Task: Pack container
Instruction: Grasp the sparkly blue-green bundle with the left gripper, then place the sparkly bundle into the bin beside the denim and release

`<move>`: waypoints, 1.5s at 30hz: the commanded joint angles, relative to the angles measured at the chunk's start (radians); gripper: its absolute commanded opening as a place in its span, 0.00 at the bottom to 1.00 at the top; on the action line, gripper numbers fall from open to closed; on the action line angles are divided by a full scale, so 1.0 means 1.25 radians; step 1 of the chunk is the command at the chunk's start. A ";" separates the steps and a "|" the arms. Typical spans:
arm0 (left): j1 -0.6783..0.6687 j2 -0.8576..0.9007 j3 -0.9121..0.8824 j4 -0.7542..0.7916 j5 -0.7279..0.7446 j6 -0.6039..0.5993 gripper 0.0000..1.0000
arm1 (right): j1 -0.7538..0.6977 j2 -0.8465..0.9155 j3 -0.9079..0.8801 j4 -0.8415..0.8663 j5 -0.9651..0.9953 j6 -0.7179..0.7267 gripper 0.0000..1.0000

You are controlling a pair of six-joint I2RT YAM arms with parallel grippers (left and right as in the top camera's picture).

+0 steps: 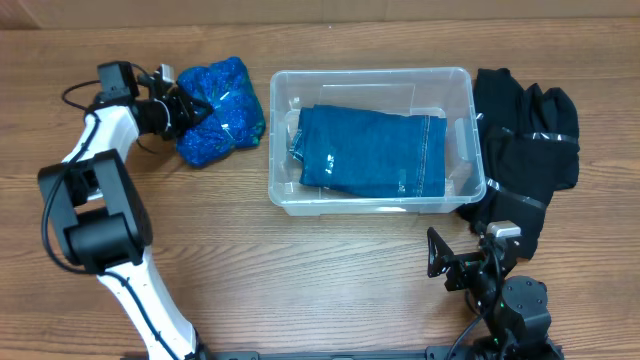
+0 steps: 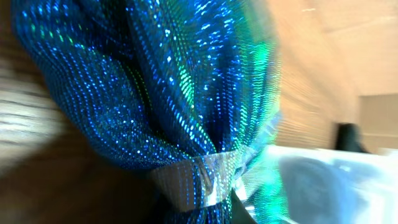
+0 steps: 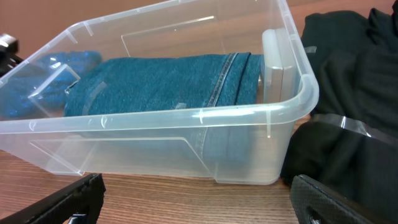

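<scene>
One folded blue denim garment (image 1: 372, 150) fills the clear rectangular plastic container (image 1: 372, 206). Left gripper (image 1: 190, 108) touches a sparkly blue fabric bundle (image 1: 225, 112) far left, closure unclear; right gripper (image 3: 199, 199) spread.

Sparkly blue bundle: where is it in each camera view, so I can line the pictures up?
Overhead: the bundle lies upper left, just left of the container.
Left wrist: close up, it fills the left and centre.
Right wrist: only a blue patch shows through the container's far left wall, probably the bundle.
Shared landmark: the container, centre in overhead, blurred at lower right in left wrist, most of the right wrist view.
</scene>
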 commanded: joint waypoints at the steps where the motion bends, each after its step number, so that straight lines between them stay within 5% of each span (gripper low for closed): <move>1: -0.010 -0.237 0.056 -0.051 0.147 0.008 0.04 | -0.001 -0.007 -0.008 -0.001 0.001 -0.001 1.00; 5: -0.113 -0.411 0.055 -0.116 0.135 -0.028 0.04 | -0.001 -0.007 -0.008 -0.001 0.001 -0.001 1.00; 7: -0.197 -0.427 0.056 -0.116 0.018 -0.098 0.04 | -0.001 -0.007 -0.008 -0.001 0.001 -0.001 1.00; 13: -0.483 -0.332 0.055 -0.199 -0.276 -0.237 0.04 | -0.001 -0.007 -0.008 -0.001 0.001 -0.001 1.00; 17: -0.543 -0.239 0.055 -0.226 -0.401 -0.269 0.06 | -0.001 -0.007 -0.008 -0.001 0.001 -0.001 1.00; 18: -0.542 -0.222 0.055 -0.226 -0.425 -0.272 0.21 | -0.001 -0.007 -0.008 -0.001 0.001 -0.001 1.00; 20: -0.531 -0.193 0.055 -0.220 -0.429 -0.249 0.67 | -0.001 -0.007 -0.008 -0.001 0.001 -0.001 1.00; 24: -0.489 -0.203 0.057 -0.249 -0.380 -0.214 0.72 | -0.001 -0.007 -0.008 -0.001 0.001 -0.001 1.00; 28: -0.436 -0.265 0.057 -0.262 -0.292 -0.215 0.68 | -0.001 -0.007 -0.008 -0.001 0.001 -0.001 1.00; 32: -0.457 -0.279 0.057 -0.246 -0.330 -0.190 0.34 | -0.001 -0.007 -0.008 -0.001 0.001 -0.001 1.00; 35: -0.512 -0.277 0.057 -0.208 -0.417 -0.127 0.24 | -0.001 -0.007 -0.008 -0.001 0.001 -0.001 1.00; 39: -0.590 -0.194 0.056 -0.248 -0.613 -0.053 0.20 | -0.001 -0.007 -0.008 -0.001 0.001 -0.001 1.00; 45: -0.581 -0.025 0.056 -0.330 -0.604 -0.120 0.17 | -0.001 -0.007 -0.008 -0.001 0.001 -0.001 1.00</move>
